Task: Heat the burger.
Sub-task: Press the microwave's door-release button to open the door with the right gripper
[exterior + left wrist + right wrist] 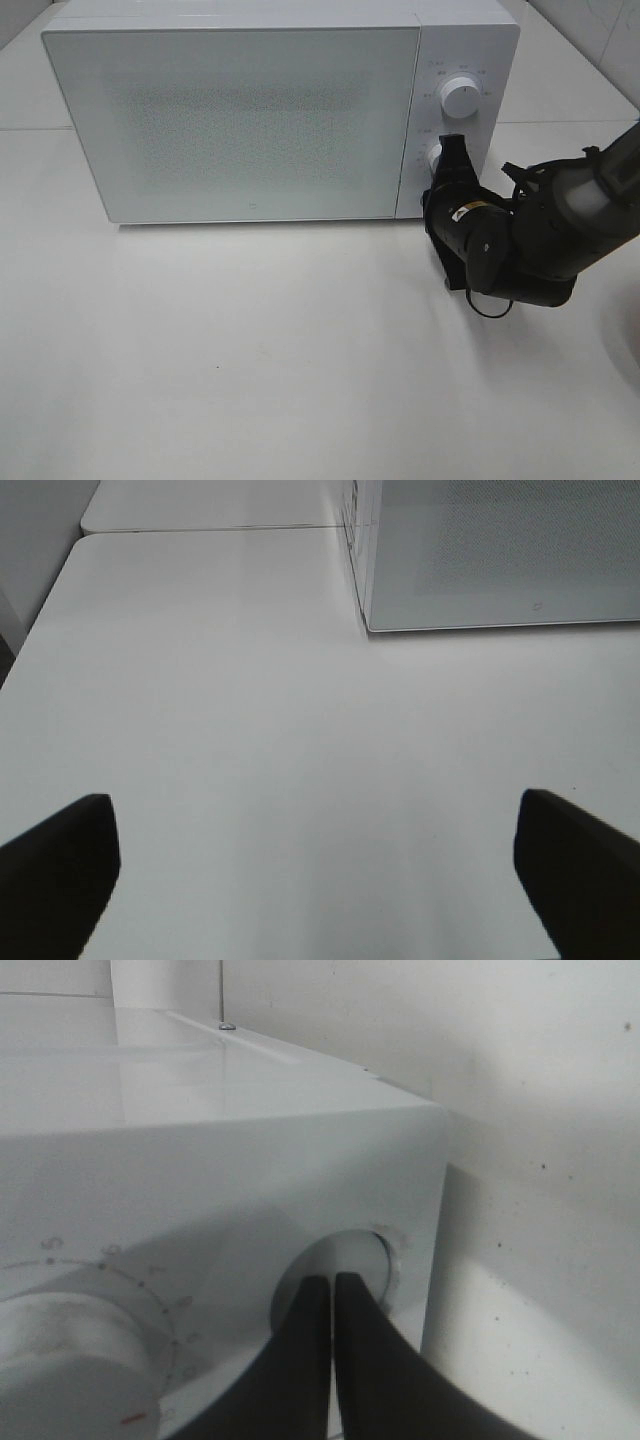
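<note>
A white table (300,350) carries a white microwave (280,110) with its door (200,150) closed. The burger shows in no view, so where it lies cannot be told. The right arm (560,225) reaches to the control panel. The right gripper (332,1282) is clenched, fingers pressed together, with its tips at the lower knob (352,1252), below the upper knob (461,97). The left gripper (320,880) is released, fingers (60,870) spread wide above bare table, with nothing between them, near the microwave's front corner on the door side.
</note>
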